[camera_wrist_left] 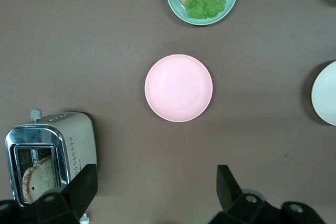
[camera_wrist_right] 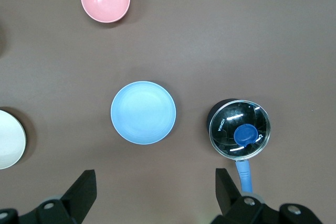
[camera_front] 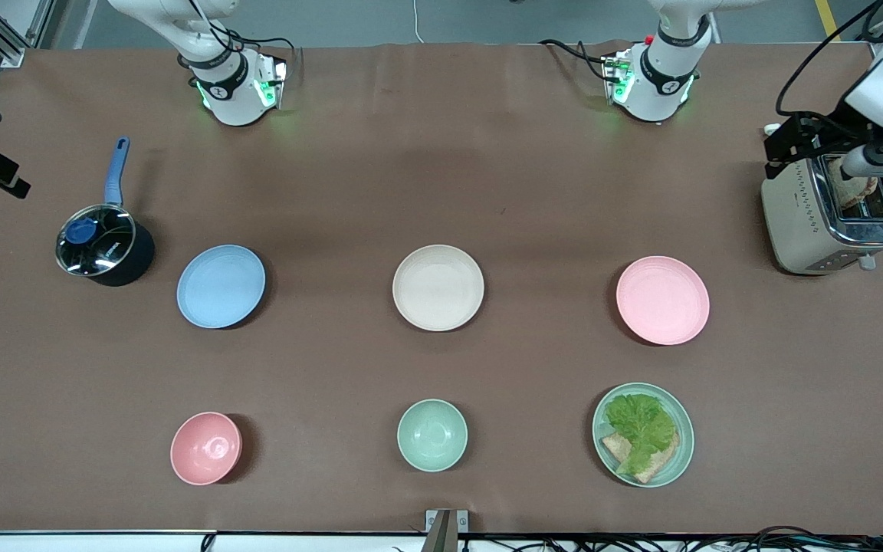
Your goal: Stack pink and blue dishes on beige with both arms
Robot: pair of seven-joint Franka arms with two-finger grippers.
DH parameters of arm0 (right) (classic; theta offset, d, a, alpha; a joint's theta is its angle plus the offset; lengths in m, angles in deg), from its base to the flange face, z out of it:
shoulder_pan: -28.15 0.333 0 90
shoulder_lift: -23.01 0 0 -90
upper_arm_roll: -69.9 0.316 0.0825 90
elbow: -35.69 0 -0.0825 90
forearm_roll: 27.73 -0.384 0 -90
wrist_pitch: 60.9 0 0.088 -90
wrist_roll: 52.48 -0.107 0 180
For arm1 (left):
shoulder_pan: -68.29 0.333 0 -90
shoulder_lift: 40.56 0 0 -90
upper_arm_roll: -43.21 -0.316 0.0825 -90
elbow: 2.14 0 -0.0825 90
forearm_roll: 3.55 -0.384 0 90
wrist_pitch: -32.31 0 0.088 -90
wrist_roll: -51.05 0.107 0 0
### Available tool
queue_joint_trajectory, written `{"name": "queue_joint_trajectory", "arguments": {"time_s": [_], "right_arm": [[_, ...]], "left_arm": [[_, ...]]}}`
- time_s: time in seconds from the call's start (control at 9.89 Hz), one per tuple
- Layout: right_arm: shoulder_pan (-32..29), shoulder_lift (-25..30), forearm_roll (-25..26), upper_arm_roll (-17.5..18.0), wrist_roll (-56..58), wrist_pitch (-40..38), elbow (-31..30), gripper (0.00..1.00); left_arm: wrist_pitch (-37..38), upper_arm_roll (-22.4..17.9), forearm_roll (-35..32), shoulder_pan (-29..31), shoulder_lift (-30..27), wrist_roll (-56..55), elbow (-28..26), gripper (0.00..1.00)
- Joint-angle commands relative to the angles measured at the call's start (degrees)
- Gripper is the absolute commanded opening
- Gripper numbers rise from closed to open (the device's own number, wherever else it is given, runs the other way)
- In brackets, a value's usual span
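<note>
The three plates lay in one row across the middle of the table, well apart. The beige plate (camera_front: 438, 287) was in the centre, the blue plate (camera_front: 221, 286) toward the right arm's end, and the pink plate (camera_front: 662, 300) toward the left arm's end. Nothing was stacked yet, so the task was at its very start.

The left gripper (camera_wrist_left: 152, 195) hung high over the bare table between the pink plate and the left arm's base, beside the toaster (camera_front: 832, 218), with its fingers wide and empty. The right gripper (camera_wrist_right: 152, 195) hung high in the same way near the blue plate and the pot (camera_front: 104, 249), also wide and holding nothing.

The step in hand, as I judge it, was the approach: each arm goes down to its own plate. The plates are shallow and lie flat, so a grip from straight above will probably fail. It is better to take the rim, one finger inside and one under the edge, on the side toward the arm's base.

The arms should not arrive at the beige plate together. One plate should be set down centred first, then the second. The pink bowl (camera_front: 205, 448), the green bowl (camera_front: 432, 435) and the lettuce plate (camera_front: 643, 435) stood nearer to the front camera, out of the way.
</note>
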Motion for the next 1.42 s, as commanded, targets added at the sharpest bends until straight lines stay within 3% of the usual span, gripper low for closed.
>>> {"name": "queue_joint_trajectory", "arguments": {"time_s": [0.0,0.4,0.61,0.71,0.91,1.11,1.31], "right_arm": [[-0.52,0.50,-0.14,0.28,0.27,-0.07,-0.46,1.00],[-0.60,0.50,-0.23,0.19,0.27,-0.07,-0.46,1.00],[-0.87,0.42,-0.32,0.19,0.79,-0.16,-0.63,1.00],[-1.74,0.07,-0.41,0.10,6.10,0.36,-2.98,1.00],[-2.97,-3.08,-2.50,-0.07,10.72,8.14,-9.21,1.00],[-3.24,-8.08,-2.87,-0.34,17.19,19.91,-16.25,1.00],[-4.29,-13.35,-5.22,-0.34,23.44,26.80,-19.17,1.00]], "left_arm": [[2.50,0.20,0.64,0.65,4.73,1.15,2.74,1.00],[-1.26,0.29,0.99,6.08,16.68,3.16,4.15,1.00],[-8.08,0.64,1.60,9.33,20.21,6.76,-0.56,1.00],[-15.52,0.73,3.17,10.05,20.75,8.43,-5.64,1.00],[-28.10,0.81,6.25,11.02,22.23,9.24,-15.14,1.00],[-35.34,0.82,6.88,11.37,28.71,13.25,-16.06,1.00],[-42.37,0.99,6.97,14.70,34.44,24.83,-17.46,1.00]]}}
